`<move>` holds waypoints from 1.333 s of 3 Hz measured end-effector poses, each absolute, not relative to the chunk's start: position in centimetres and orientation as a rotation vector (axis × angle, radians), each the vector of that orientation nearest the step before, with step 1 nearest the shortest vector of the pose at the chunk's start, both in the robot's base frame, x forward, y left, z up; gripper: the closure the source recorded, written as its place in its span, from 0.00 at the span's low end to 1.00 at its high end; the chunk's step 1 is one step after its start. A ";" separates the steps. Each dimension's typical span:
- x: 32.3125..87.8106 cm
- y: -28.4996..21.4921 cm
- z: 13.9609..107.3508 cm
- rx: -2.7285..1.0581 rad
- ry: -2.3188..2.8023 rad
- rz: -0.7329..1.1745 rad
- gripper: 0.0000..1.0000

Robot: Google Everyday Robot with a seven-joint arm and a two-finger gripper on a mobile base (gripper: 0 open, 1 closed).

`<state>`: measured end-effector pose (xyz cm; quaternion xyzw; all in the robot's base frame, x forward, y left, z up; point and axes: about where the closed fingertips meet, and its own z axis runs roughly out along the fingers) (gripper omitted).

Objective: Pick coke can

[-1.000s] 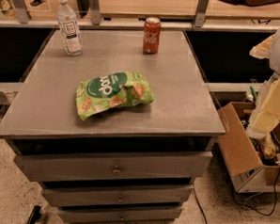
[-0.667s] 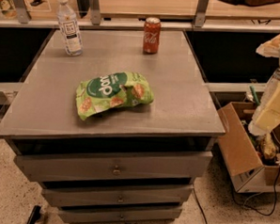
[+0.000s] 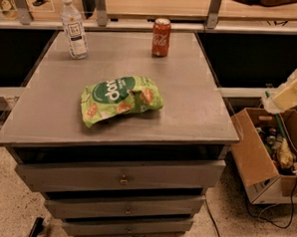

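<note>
Coke can (image 3: 161, 37) upright, long axis vertical; claw (image 3: 281, 97) at right edge.

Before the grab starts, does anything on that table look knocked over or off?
Only the green chip bag lies crumpled; coke can and bottle stand upright behind it. The tool hangs right of the table.

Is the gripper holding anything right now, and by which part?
Nothing visible. The gripper hangs right of the grey table, over the open cardboard box; the red coke can with silver top stands untouched at the table's far edge.
</note>
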<state>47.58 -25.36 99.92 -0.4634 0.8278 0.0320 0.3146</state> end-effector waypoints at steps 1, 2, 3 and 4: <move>51.0 -26.1 101.2 -1.038 2.193 0.118 0.00; 54.6 -26.7 102.2 -0.836 2.194 0.164 0.00; 58.2 -27.0 102.9 -0.599 2.169 0.223 0.00; 58.2 -27.0 102.9 -0.599 2.169 0.223 0.00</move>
